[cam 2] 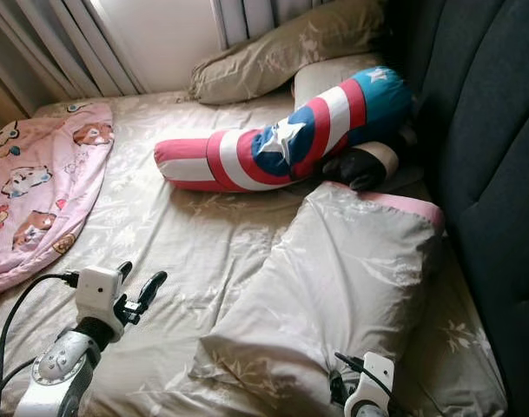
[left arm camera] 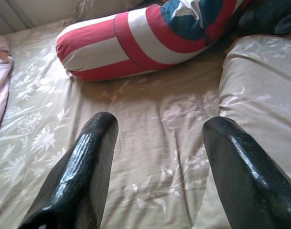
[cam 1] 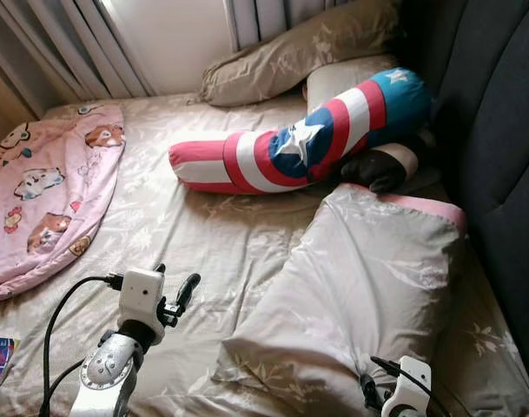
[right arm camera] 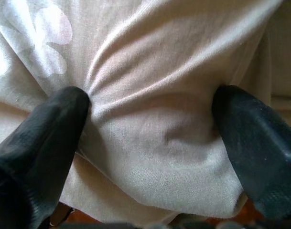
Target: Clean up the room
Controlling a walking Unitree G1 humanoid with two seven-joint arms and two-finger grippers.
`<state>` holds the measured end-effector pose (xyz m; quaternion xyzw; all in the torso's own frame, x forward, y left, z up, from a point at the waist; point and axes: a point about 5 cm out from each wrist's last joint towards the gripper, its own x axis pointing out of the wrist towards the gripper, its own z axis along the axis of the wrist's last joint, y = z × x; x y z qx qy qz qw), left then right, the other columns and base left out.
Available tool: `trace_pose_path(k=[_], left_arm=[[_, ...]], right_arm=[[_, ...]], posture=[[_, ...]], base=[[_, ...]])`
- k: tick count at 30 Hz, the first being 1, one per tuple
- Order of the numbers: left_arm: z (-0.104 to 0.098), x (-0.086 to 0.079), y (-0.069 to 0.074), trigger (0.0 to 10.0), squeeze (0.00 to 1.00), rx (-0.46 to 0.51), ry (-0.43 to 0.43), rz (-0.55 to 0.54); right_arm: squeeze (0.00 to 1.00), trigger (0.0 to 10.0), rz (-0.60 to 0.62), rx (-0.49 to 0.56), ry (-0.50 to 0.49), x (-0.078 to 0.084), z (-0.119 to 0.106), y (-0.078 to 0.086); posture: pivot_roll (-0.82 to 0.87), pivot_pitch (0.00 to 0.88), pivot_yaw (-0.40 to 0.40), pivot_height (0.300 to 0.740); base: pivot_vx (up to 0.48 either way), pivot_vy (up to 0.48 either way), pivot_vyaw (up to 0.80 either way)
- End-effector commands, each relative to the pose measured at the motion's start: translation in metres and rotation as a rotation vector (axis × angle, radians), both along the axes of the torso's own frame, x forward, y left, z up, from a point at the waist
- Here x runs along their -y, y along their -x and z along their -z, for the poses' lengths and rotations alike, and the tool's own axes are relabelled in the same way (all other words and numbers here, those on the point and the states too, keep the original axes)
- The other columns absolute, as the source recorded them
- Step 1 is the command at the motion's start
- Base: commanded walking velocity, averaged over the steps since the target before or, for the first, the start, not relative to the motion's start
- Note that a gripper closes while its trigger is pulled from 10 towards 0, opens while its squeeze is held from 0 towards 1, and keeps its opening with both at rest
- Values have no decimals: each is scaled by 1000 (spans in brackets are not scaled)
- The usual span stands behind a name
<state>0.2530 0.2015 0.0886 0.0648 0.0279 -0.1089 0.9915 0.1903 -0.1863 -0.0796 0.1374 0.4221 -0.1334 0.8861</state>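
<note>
right gripper (right arm camera: 150, 138) bracketing near edge of big beige floral pillow (cam 1: 368, 278), fingers spread, cloth bunched between, not yet pinched; next, i'd say: close, lift.
left gripper (left arm camera: 159, 157) open over the beige floral bedsheet (cam 1: 203, 234) at 7 o'clock. count: three beige pillows, one red-white-blue star bolster (cam 1: 307, 139) at 12, one pink cartoon blanket (cam 1: 47, 191) at 10.

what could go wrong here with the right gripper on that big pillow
The right gripper straddles a fold at the near edge of the beige pillow with fingers apart; closing may pinch only loose cover cloth, so the pillow could sag or slip when lifted. Dragged toward the headboard, the pillow could shove the striped star bolster and the dark cushion lying just beyond it. The left gripper hovers open nearby and might snag the sheet.
</note>
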Motion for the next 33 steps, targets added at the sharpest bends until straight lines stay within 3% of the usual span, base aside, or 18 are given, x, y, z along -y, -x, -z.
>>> trace_pose_path(k=[1,9,19,21,22,23,33], left_arm=[[-2,-6,1,10000,0,-5,-3,-6],[-2,10,-4,10000,0,1,26,1],[-5,9,11,10000,0,-10,35,-9],[-6,6,15,10000,0,-15,30,-14],[-6,6,16,10000,0,-15,29,-15],[-8,6,16,10000,0,-13,27,-15],[-8,9,16,10000,0,-30,26,-9]], right_arm=[[0,10000,5,-96,-43,-15,13,21],[0,10000,10,-129,-16,-11,17,33],[0,10000,-48,-171,-7,-10,22,45],[0,8353,-66,-171,-15,-13,22,45],[0,1216,-69,-172,-14,-14,23,45],[0,0,-69,-169,-20,-15,23,45],[0,0,-107,-188,-29,-20,25,50]], posture=[[165,167,163,740],[158,207,156,740],[222,262,148,740],[227,264,150,740],[228,265,150,740],[230,267,152,740],[233,267,152,740]], base=[[0,0,0],[0,0,0],[0,0,0],[0,0,0],[0,0,0],[0,0,0],[0,0,0]])
